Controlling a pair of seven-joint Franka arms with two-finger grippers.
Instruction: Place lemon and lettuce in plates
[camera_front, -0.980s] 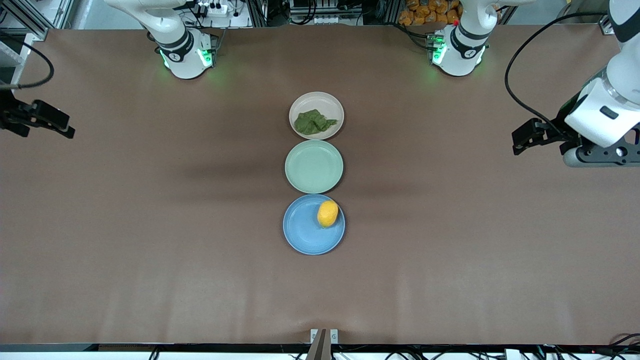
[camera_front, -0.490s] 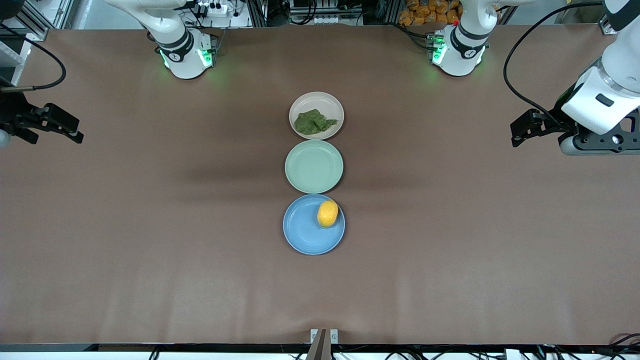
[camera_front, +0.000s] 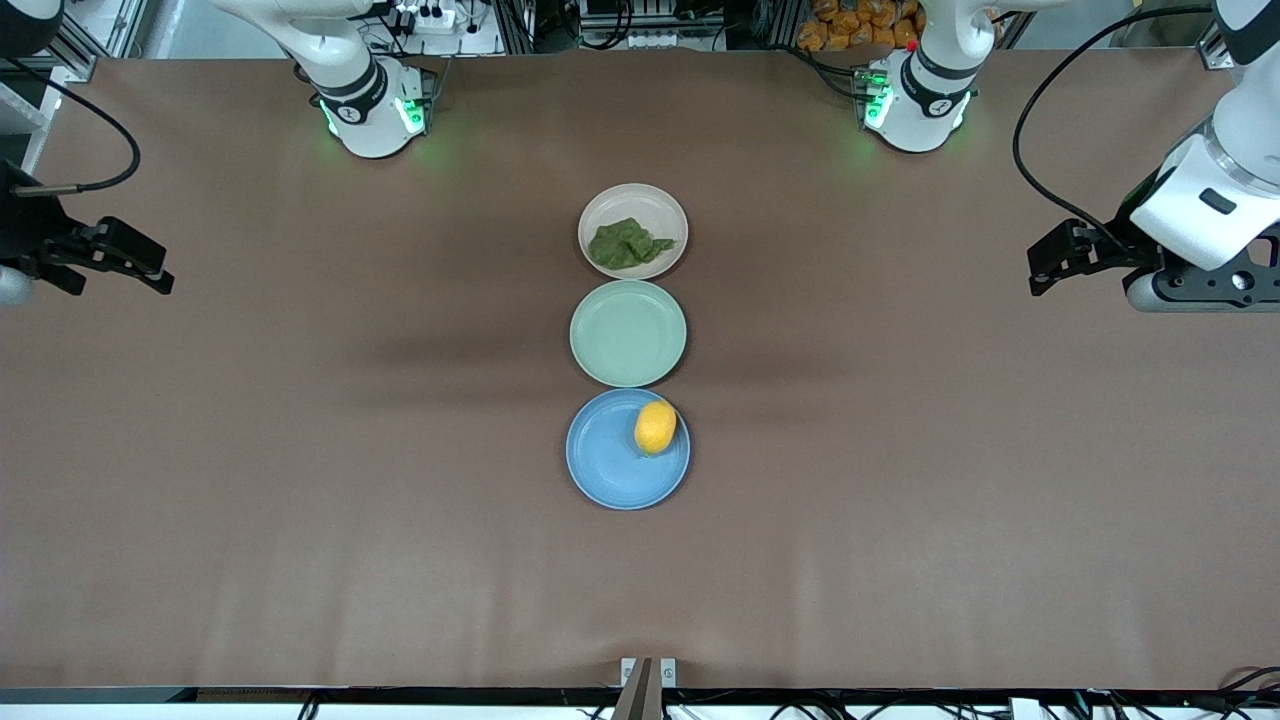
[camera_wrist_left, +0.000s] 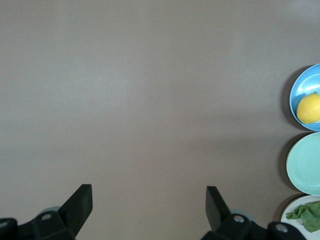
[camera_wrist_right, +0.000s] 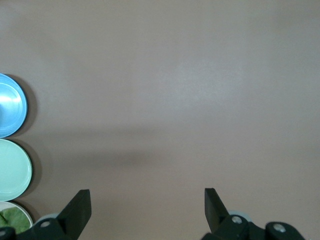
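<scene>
The lemon (camera_front: 655, 427) lies in the blue plate (camera_front: 605, 455), at the edge toward the left arm's end of the table. The lettuce (camera_front: 628, 244) lies in the beige-pink plate (camera_front: 640, 202), the plate farthest from the front camera. My left gripper (camera_front: 1040, 268) is open and empty, up in the air over bare table near its own end. My right gripper (camera_front: 150, 266) is open and empty over bare table near its end. The left wrist view shows the gripper (camera_wrist_left: 149, 195), the lemon (camera_wrist_left: 308, 108), the blue plate (camera_wrist_left: 300, 85) and the lettuce (camera_wrist_left: 307, 215). The right wrist view shows the gripper (camera_wrist_right: 146, 196) and the blue plate (camera_wrist_right: 10, 105).
A pale green plate (camera_front: 628, 333) with nothing in it sits between the blue and beige-pink plates, the three in one row at the table's middle. It also shows in the left wrist view (camera_wrist_left: 306, 165) and the right wrist view (camera_wrist_right: 12, 170).
My right gripper has shifted a little toward the plates. My left arm has shifted slightly at its end of the table. The lemon, lettuce and plates have not moved.
</scene>
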